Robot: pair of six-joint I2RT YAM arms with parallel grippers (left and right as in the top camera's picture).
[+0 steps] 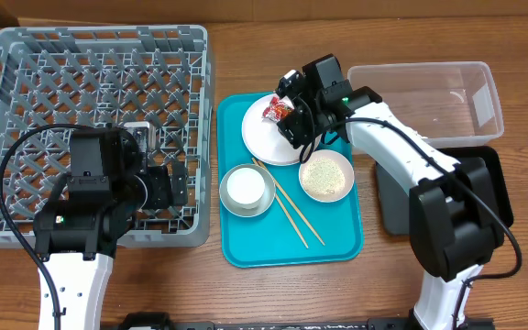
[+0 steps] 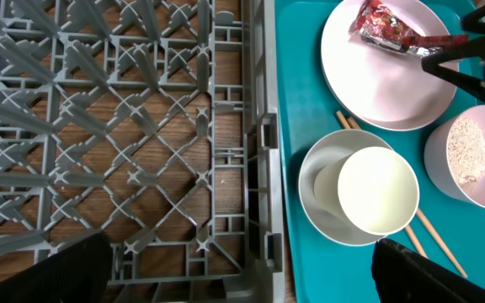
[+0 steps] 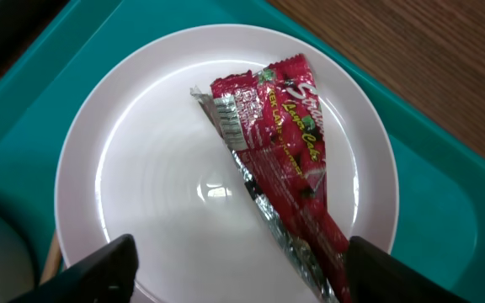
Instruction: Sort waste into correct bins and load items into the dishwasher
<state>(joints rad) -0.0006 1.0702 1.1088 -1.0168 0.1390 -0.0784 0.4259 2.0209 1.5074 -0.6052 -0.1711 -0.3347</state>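
Overhead, the grey dish rack point(image 1: 99, 55) fills the left of the wooden worktop point(image 1: 246, 298), with the teal tray point(image 1: 246, 249) just beside it and the clear tub point(image 1: 429, 92) at the far right; the black tray point(image 1: 495, 174) lies in front of the tub, largely hidden behind the right arm. On the teal tray sit the white plate point(image 1: 259, 137), a small white bowl point(image 1: 326, 175) holding rice point(image 2: 468, 150), and a metal bowl point(image 1: 230, 197) with the white cup point(image 2: 377, 189) standing inside it, while the chopsticks point(image 1: 287, 209) lie slanted between the two bowls, one end tucked under the plate's edge. The red-and-white wrapper point(image 3: 280, 160) lies flat on the plate (crinkled, its silver seam showing), its narrow end running toward the near rim. The right claw point(image 3: 241, 252) hangs low over the plate with its jaws spread wide to either side of that narrow end, gripping nothing; the wrapper's tail reaches the right-hand finger point(image 3: 381, 269), though whether the two actually touch is hard to tell from the wrist view. The left claw point(image 2: 241, 248) hovers over the right-hand part of the rack, jaws as wide as they go and empty. No dish is in the rack.
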